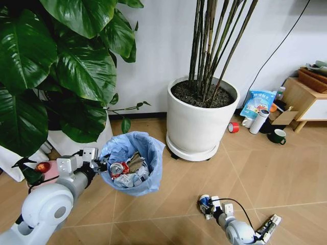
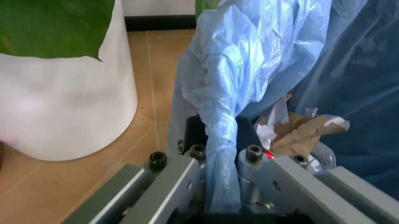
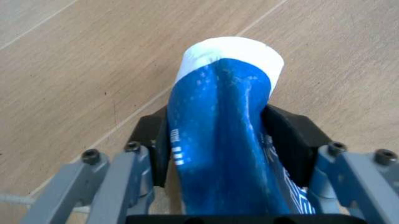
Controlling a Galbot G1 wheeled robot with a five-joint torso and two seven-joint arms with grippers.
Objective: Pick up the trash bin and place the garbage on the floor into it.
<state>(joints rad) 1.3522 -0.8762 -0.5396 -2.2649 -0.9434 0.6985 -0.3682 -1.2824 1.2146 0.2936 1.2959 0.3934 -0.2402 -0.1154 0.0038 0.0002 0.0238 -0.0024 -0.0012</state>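
Left gripper [image 2: 219, 161] pinching trash bin [image 1: 134, 164] rim at its 9 o'clock. Right gripper [image 3: 219, 140] clamped on blue-white wrapper [image 3: 221, 140] on floor [image 1: 265, 173], 4 o'clock of bin. Slick wrapper may slip loose; bag liner may tear, tipping bin.

I see the floor [image 1: 286, 173], light wood-look tiles in a grid pattern, carrying everything here. On it stands a big white plant pot [image 1: 200, 122] on a low round base, and a second white pot [image 1: 76, 140] sits to its left under broad leaves. Near the right wall lie a red tape roll [image 1: 233, 127], a white bottle [image 1: 259, 121], a dark green mug [image 1: 278, 136] and a blue-white bag [image 1: 258, 102].
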